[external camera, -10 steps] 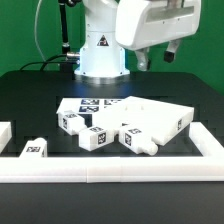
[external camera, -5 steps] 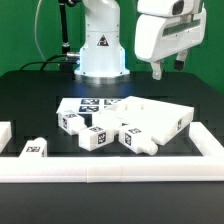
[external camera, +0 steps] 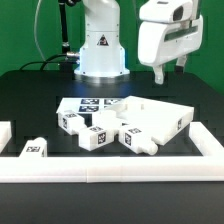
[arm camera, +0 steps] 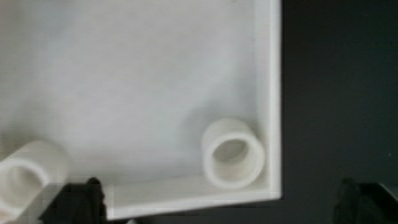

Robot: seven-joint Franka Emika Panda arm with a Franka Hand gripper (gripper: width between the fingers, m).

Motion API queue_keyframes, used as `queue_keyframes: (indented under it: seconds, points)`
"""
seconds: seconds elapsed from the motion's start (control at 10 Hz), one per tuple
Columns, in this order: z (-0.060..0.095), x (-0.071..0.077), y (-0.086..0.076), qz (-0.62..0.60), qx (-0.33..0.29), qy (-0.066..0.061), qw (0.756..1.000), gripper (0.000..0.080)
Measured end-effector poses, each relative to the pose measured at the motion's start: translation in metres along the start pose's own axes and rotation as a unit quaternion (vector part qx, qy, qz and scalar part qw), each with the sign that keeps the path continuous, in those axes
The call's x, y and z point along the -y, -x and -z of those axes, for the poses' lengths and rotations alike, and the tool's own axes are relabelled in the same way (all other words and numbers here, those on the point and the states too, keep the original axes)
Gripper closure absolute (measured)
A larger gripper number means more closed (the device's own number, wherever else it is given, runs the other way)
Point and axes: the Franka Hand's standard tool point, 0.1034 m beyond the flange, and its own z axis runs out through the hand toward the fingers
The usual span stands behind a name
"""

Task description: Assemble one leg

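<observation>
Several short white legs with black-and-white tags lie on the black table: one (external camera: 70,121), one (external camera: 94,137) and one (external camera: 136,141) against the front of the large white square panel (external camera: 158,115), and one apart (external camera: 33,150) by the front rail. My gripper (external camera: 172,72) hangs high above the panel, open and empty. In the wrist view my gripper (arm camera: 226,200) is open, with dark fingertips (arm camera: 86,196) at either side. Below it is the panel's corner (arm camera: 160,90) with a round socket (arm camera: 231,155) and part of another (arm camera: 22,178). No leg shows in the wrist view.
The marker board (external camera: 92,103) lies flat behind the legs. A low white rail (external camera: 110,171) runs along the table's front and turns back at both ends. The robot base (external camera: 100,45) stands at the back.
My gripper has moved toward the exterior view's right, above the panel. The legs and panel have not moved.
</observation>
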Motion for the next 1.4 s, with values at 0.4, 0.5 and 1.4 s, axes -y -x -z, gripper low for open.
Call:
queue_keyframes:
  seconds: [0.4,0.5,1.4]
  points:
    - [-0.045,0.016,0.01,-0.001,-0.014,-0.011,1.0,0.015]
    - [-0.049,0.017,0.01,-0.002,-0.012,-0.015,1.0,0.015]
    - [-0.073,0.018,0.017,-0.009,-0.015,-0.024,1.0,0.0739]
